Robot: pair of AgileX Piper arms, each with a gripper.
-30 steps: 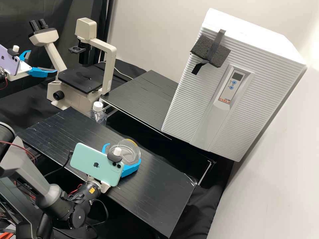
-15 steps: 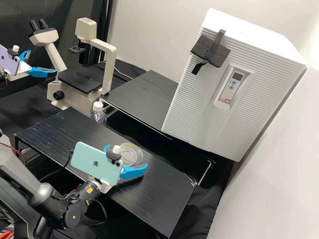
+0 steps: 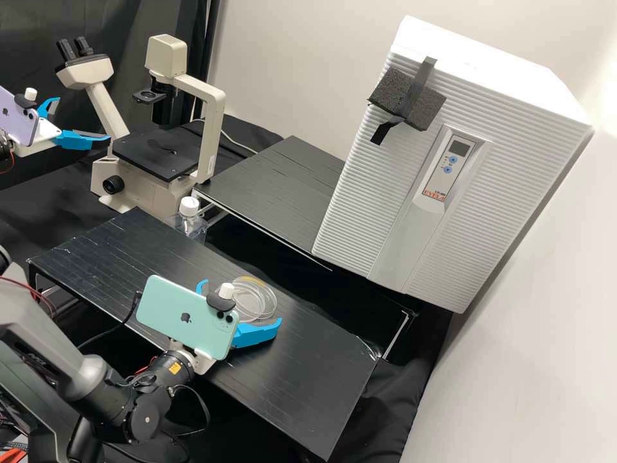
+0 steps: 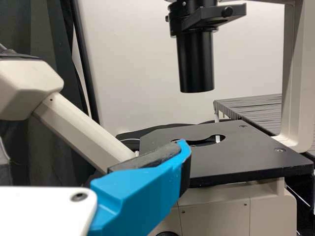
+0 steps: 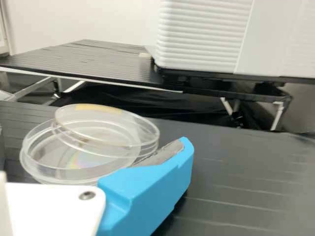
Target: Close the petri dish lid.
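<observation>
so from where i'm standing, far left is the left gripper (image 3: pixel 83 118), up in the air with its two blue fingers spread apart and nothing between them. lilac phone (image 3: pixel 18 119) mounted on it. next is the microscope (image 3: pixel 211 128): the high view gets the eyepieces (image 3: pixel 74 48), while the left wrist view looks across the black stage (image 4: pixel 241 157) and gives you the odd-shaped hole in it, one blue finger in front.

then a clear bottle (image 3: pixel 191 225) with a white cap, behind the front table (image 3: pixel 302 379). in front of that is a mint phone (image 3: pixel 183 315) on the right gripper (image 3: pixel 242 301), which is low over the table, fingers apart either side of the dish (image 5: pixel 74 175). can't tell if they touch it.

the dish is on the front table. high view just gives a stack of clear rings, but the right wrist view has the lid (image 5: pixel 96 109) on crooked, off-centre and tilted, yellowish patch on it.

far right, big white ribbed box (image 3: pixel 360 212) on the rear table (image 3: pixel 276 186), dark foam (image 3: pixel 385 96) taped to it.
</observation>
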